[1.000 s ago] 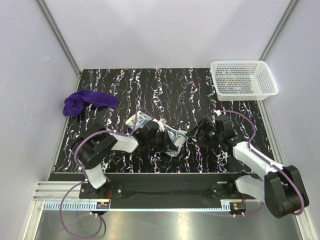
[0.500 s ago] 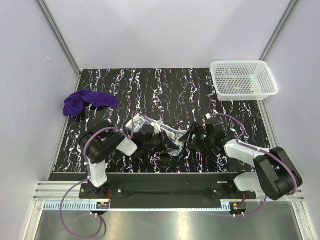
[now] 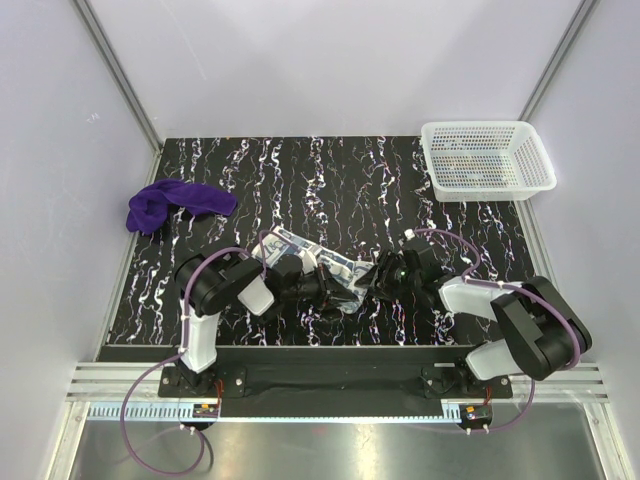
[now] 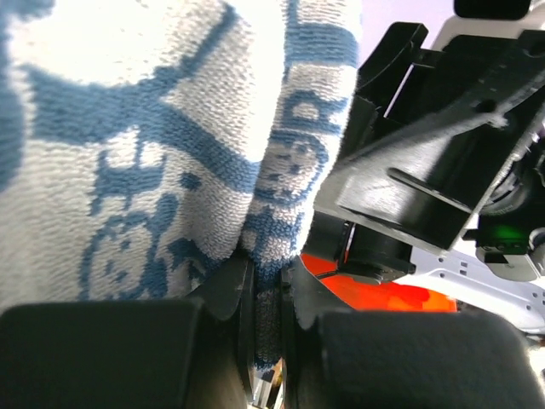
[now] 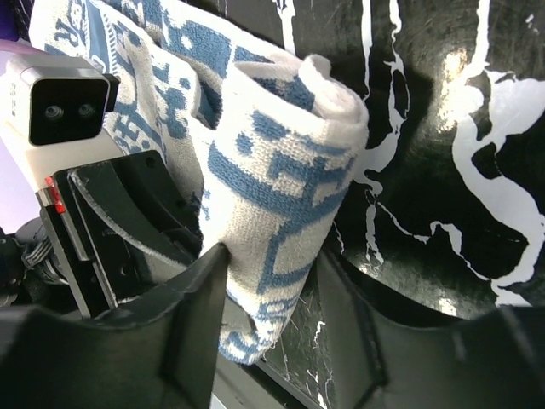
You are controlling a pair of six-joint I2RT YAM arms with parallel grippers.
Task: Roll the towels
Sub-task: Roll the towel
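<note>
The right gripper has drawn inward since 1 second ago, and has narrowed around the rolled end of the blue-patterned towel [image 5: 281,162] at the near middle of the bench [image 3: 330,180]. Its jaws straddle the roll, probably to keep the turns together; whether they already pinch I cannot tell. The left gripper [image 4: 268,294] is clamped on the towel's edge, likely holding it taut. These 2 grippers crowd each other. The purple towel [image 3: 175,203] lies bunched far left, unrolled; a white mesh basket [image 3: 475,125] sits far right.
</note>
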